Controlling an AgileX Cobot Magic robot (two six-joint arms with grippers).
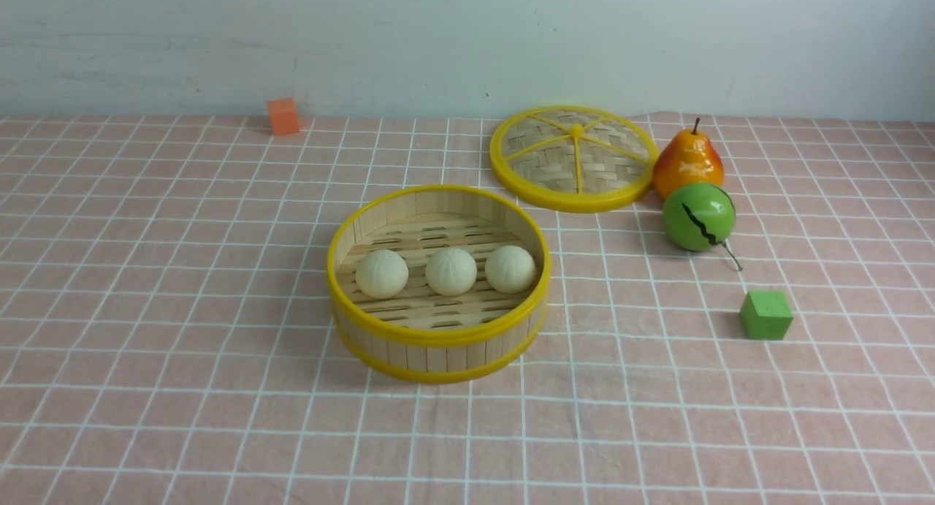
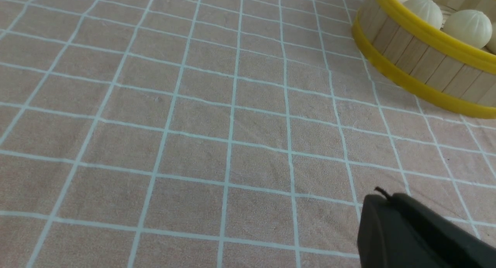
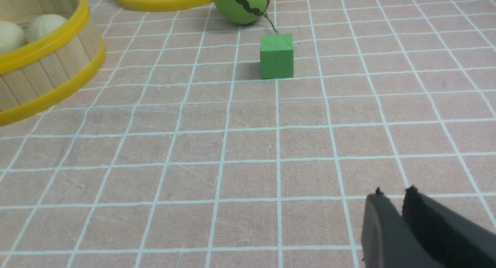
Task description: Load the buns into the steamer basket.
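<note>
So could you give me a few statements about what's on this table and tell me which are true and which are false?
1. All three buns lie inside the steamer basket. True.
2. The woven lid sits on top of the basket. False: it lies flat on the cloth behind the basket, to its right.
3. The green ball rests just in front of the orange pear. True.
4. The green cube is inside the basket. False: it stands on the cloth, off to the basket's right.
5. The right end effector is holding a bun. False: it holds nothing, its jaws close together over bare cloth.
</note>
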